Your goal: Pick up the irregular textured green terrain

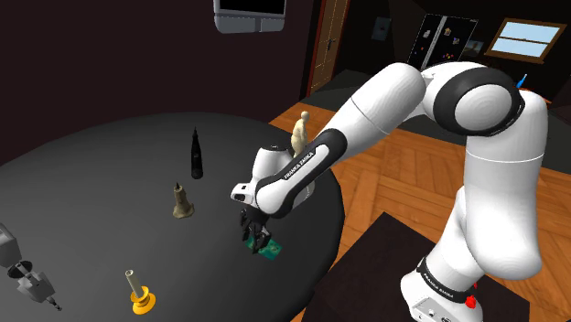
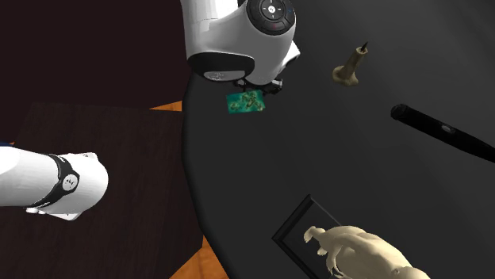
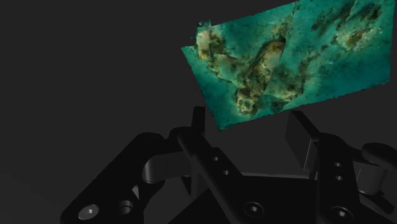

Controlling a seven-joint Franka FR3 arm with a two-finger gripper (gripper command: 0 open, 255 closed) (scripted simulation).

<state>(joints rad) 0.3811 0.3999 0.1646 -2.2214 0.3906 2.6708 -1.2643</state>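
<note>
Closest up, the black fingers [image 3: 198, 124] stand well apart with nothing clasped. The near edge of the green terrain piece [image 3: 286, 57] sits in the gap just past their tips, and I can't tell whether either tip touches it. The piece is a flat slab, mottled green and brown, lying on the dark round desk [image 1: 110, 165] close to the rim on the stand's side. In the shoulder view the hand above covers only part of it.

Bare desk separates it from a tan candlestick-like piece [image 1: 182, 201], and a black cone [image 1: 196, 154] stands beyond that. A beige figurine [image 1: 300, 133] is half hidden behind the forearm. A yellow candle holder stands well in from the rim, and grey objects [image 1: 27, 279] are cut off at the shoulder view's left edge.
</note>
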